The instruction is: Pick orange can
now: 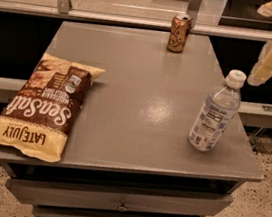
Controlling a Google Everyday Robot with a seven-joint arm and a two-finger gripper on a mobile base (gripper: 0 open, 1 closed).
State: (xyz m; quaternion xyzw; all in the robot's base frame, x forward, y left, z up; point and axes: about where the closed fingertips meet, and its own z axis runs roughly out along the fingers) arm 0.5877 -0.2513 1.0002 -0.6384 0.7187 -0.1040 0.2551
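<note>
Filling most of the view, a grey table [145,81] carries a chip bag [43,105] lying flat at its left edge and a clear water bottle [216,114] upright near its right edge. The gripper [271,61] hangs beyond the table's right side, above the bottle (it stands fully open), slanting down-left. The orange can [179,33] stands upright, long axis vertical, at the far edge, well apart from both.
</note>
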